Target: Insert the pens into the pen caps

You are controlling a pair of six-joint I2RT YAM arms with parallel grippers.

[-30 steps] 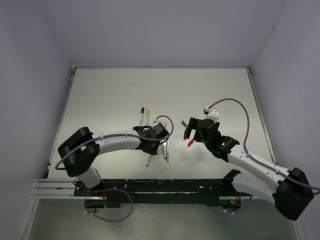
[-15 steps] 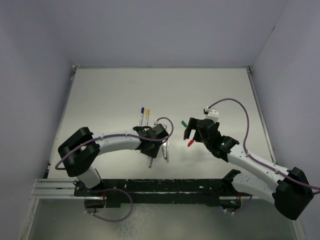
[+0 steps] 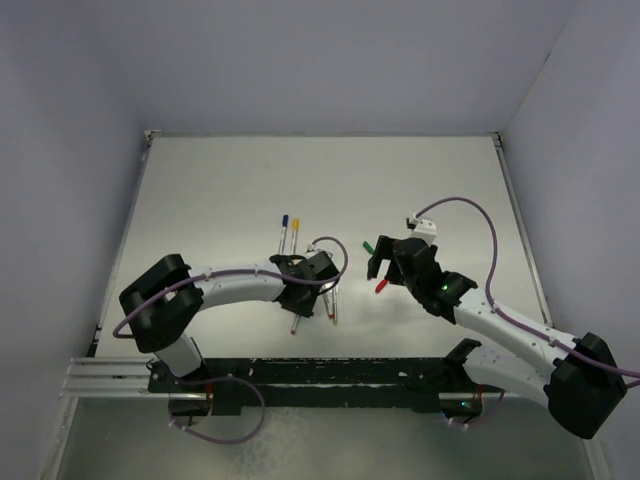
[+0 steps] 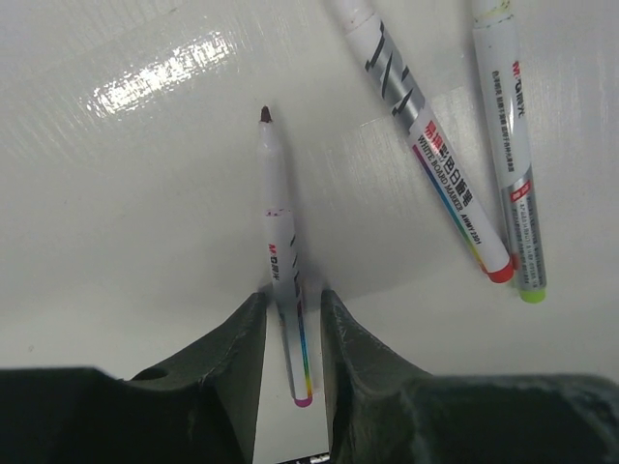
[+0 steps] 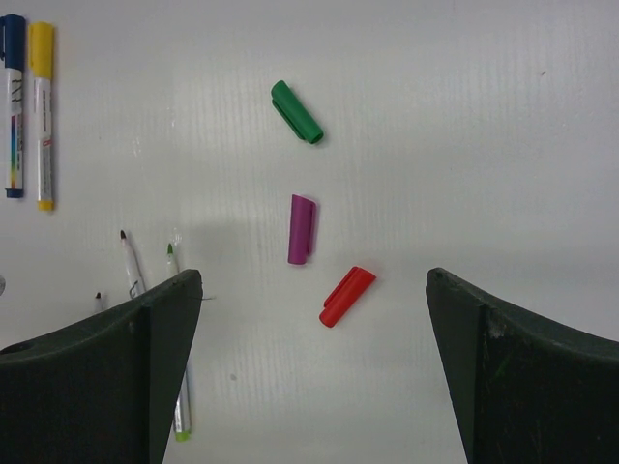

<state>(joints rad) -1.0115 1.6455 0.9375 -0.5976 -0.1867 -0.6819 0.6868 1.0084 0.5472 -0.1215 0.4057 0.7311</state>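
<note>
My left gripper (image 4: 293, 302) is closing on a white pen with a purple end (image 4: 279, 232); its dark tip points away over the table. It sits at mid-table in the top view (image 3: 300, 298). Two more uncapped pens, one red-ended (image 4: 426, 155) and one green-ended (image 4: 511, 145), lie to its right. My right gripper (image 5: 311, 278) is open and empty above three loose caps: the green cap (image 5: 297, 112), the purple cap (image 5: 302, 229) and the red cap (image 5: 346, 296). A blue-capped pen (image 5: 13, 97) and a yellow-capped pen (image 5: 41, 106) lie side by side.
The blue and yellow capped pens (image 3: 289, 232) lie just beyond the left gripper. The green cap (image 3: 368, 246) and red cap (image 3: 381, 286) lie beside the right gripper (image 3: 380, 266). White walls close in the table (image 3: 220, 190) on three sides.
The left gripper has shifted slightly, and the near end of the purple-ended pen between its fingers has swung a little to the left. The right arm has barely moved.
</note>
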